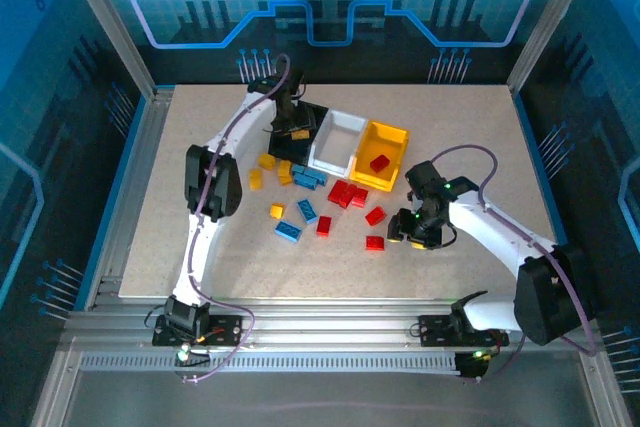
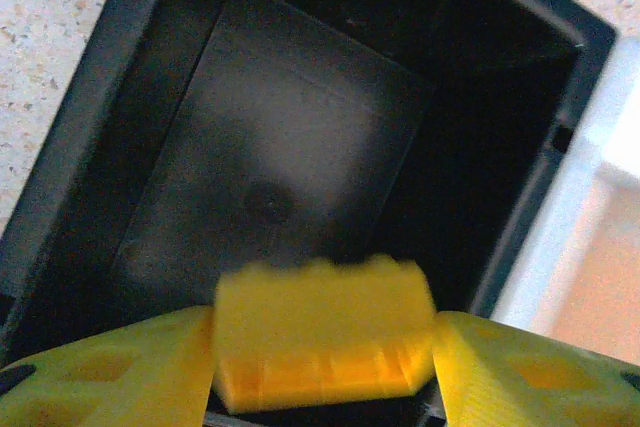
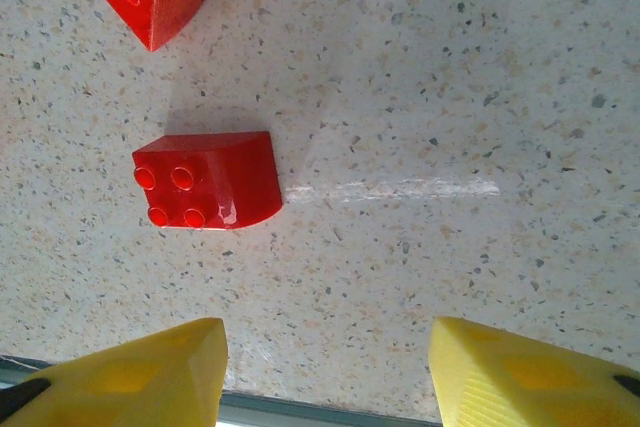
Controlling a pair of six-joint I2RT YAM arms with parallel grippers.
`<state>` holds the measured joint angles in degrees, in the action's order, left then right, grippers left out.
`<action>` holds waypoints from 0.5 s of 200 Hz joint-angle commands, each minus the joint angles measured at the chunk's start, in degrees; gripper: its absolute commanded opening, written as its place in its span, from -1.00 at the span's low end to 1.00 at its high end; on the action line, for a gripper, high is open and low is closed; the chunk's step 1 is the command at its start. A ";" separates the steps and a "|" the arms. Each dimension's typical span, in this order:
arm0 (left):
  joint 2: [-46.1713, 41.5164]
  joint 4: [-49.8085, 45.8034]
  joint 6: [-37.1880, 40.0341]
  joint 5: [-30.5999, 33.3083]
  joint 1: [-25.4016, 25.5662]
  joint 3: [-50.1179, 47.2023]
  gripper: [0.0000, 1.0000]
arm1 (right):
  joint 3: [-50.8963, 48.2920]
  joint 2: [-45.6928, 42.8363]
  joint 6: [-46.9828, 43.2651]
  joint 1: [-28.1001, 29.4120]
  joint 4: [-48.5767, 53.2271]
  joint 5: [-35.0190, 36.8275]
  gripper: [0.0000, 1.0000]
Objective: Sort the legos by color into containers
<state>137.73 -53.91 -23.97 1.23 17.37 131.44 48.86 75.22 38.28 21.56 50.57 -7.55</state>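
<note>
Left gripper [image 2: 325,352] sits over the black bin [image 2: 270,137], fingers partly apart with a blurred yellow brick [image 2: 320,332] between them; we cannot tell if it's gripped. Right gripper [image 3: 325,367] gapes with nothing in it above the table [image 3: 480,77], a red brick [image 3: 210,182] at frame left. Top view: white bin [image 1: 333,145] and yellow bin [image 1: 396,132] mid-frame, one red piece [image 1: 379,163] in the yellow one, loose legos [image 1: 310,197] just below.

White arms [image 1: 200,247], yellow claw fingers [image 3: 130,372]
</note>
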 commanded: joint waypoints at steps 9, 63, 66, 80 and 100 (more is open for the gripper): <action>0.09 -2.16 1.07 -1.38 -0.33 1.48 0.27 | 1.21 0.40 -0.50 -0.73 1.71 0.17 0.15; -9.31 0.31 1.52 -2.04 -0.36 -6.96 0.34 | 4.62 3.56 -0.34 -0.38 -0.03 -1.75 0.15; -10.20 0.78 1.53 -1.95 -0.37 -8.22 0.34 | 4.85 3.85 -0.36 -0.31 -0.03 -1.76 0.15; -16.07 2.66 1.53 -1.29 -0.42 -15.64 0.35 | 5.77 5.01 -0.74 0.18 -0.07 -1.90 0.15; -24.46 4.74 1.72 0.74 -0.56 -27.16 0.35 | 6.77 6.07 -0.93 1.25 -0.27 -1.63 0.15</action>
<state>125.01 -51.37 -23.53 0.45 17.19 113.45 53.41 80.09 38.26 21.71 50.13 -8.23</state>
